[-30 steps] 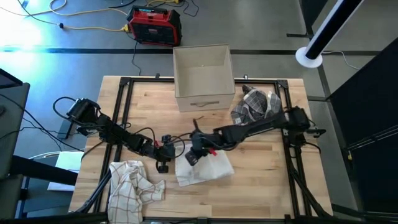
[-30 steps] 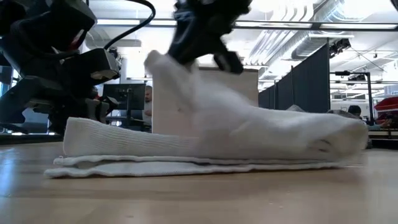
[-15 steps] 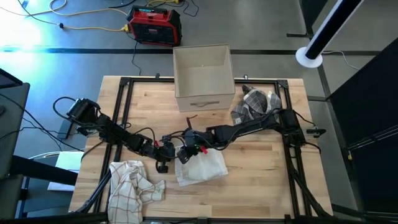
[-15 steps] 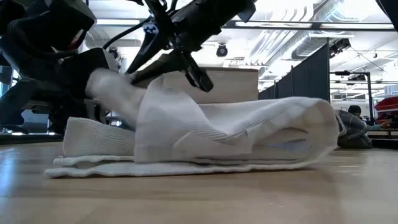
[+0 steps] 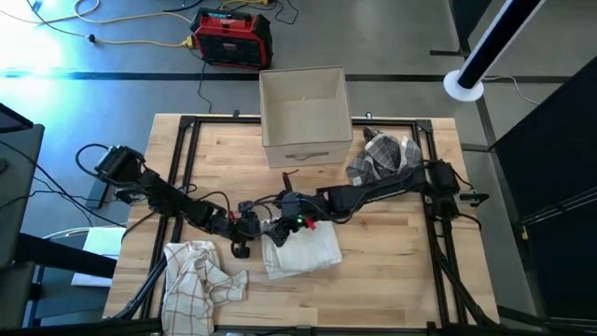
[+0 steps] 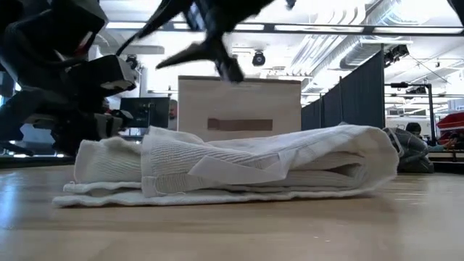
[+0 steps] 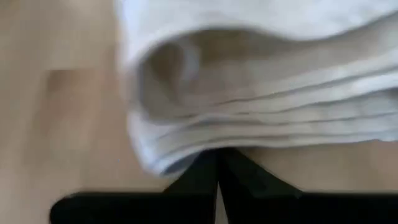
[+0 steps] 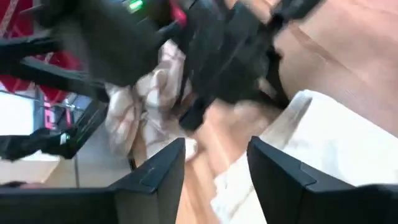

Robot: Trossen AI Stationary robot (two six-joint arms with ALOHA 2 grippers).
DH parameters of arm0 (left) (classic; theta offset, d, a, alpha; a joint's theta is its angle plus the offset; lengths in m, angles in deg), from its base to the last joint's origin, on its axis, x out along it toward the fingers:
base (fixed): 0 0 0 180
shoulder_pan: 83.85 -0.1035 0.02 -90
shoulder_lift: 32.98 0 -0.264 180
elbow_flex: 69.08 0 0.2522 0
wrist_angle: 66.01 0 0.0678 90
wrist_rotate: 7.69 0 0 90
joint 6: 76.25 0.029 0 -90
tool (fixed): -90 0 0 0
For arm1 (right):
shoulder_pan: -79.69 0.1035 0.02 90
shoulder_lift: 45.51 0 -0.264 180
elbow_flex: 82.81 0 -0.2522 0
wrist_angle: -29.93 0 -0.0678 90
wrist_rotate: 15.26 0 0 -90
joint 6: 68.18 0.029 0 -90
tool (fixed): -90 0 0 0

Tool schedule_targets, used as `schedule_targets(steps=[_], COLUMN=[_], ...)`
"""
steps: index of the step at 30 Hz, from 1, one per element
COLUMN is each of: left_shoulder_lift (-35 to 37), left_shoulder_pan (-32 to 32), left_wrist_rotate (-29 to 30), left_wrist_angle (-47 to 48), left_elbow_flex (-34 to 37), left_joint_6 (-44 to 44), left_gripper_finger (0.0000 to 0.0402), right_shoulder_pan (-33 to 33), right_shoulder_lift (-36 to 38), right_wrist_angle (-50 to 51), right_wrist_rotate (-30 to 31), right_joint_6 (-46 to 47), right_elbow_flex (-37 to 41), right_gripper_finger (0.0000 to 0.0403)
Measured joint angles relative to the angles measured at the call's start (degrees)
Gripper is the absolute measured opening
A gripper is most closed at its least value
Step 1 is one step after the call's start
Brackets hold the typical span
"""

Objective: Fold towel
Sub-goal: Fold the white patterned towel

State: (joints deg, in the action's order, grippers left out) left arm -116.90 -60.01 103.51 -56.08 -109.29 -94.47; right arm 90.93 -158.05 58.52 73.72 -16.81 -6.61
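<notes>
No readable text anywhere, honestly. The red case [image 5: 231, 39] on the floor has no lettering I can make out, and the box [image 5: 304, 114] on the counter [image 5: 392, 271] is plain too, just a darker strip on its front. No labels, numbers or signs show up in the wrist views either.

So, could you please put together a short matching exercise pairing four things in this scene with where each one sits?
Things:
1. white towel
2. checked cloth
3. box
4. red case

Places:
A. on the floor beyond the table
B. at the table's far edge, in the middle
C. folded on the table in front of the right hand
D. crumpled at the table's near left corner

Pairs: 1-C, 2-D, 3-B, 4-A
</notes>
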Motion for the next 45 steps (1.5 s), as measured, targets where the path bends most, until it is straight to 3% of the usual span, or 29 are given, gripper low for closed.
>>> schedule_targets(steps=[5, 8, 11, 19, 23, 27, 31, 37, 45], left_shoulder_lift=[8.54, 11.37, 11.49, 4.62, -1.32, -6.43, -8.23, -4.99, 8.27], left_shoulder_pan=[3.63, 5.89, 7.0, 1.78, -2.63, -4.46, -4.69, -3.66, -1.67], left_wrist_rotate=[8.72, 8.94, 8.28, 6.68, 0.18, -3.92, 0.37, 0.03, -0.33], left_wrist_angle=[10.53, 5.26, -1.94, -13.76, -16.88, -13.8, -9.51, -7.28, -2.78], left_elbow_flex=[-2.33, -2.44, -2.51, -2.5, -2.51, -2.52, -2.72, -2.48, -2.48], left_joint_6=[-4.09, 0.28, 6.26, 18.5, 20.88, 20.51, 16.14, 15.94, 13.13], left_gripper_finger=[0.0, 0.0, 0.0, 0.0, 0.0, 0.0, 0.0, 0.0, 0.0], right_shoulder_pan=[5.17, 9.4, 13.58, 22.65, 25.34, 26.99, 27.19, 26.97, 24.9], right_shoulder_lift=[5.46, 6.34, 6.36, 6.25, 6.25, 5.53, 3.92, 3.71, 8.33], right_wrist_angle=[12.76, 21.2, 25.66, 8.58, -1.42, -5.61, -9.44, -9.43, -8.68], right_wrist_rotate=[11.08, 18.85, 22.55, 30.78, 35.88, 38.42, 36.91, 35.73, 38.09], right_joint_6=[-1.92, 0.19, 4.62, 14.7, 18.52, 23.53, 25.87, 25.17, 15.19], right_elbow_flex=[-0.02, -0.02, 1.38, 17.21, 25.77, 31.99, 35.79, 36.81, 31.65], right_gripper_finger=[0.0104, 0.0065, 0.0022, 0.0002, 0.0001, 0.0, 0.0, 0.0, 0.0])
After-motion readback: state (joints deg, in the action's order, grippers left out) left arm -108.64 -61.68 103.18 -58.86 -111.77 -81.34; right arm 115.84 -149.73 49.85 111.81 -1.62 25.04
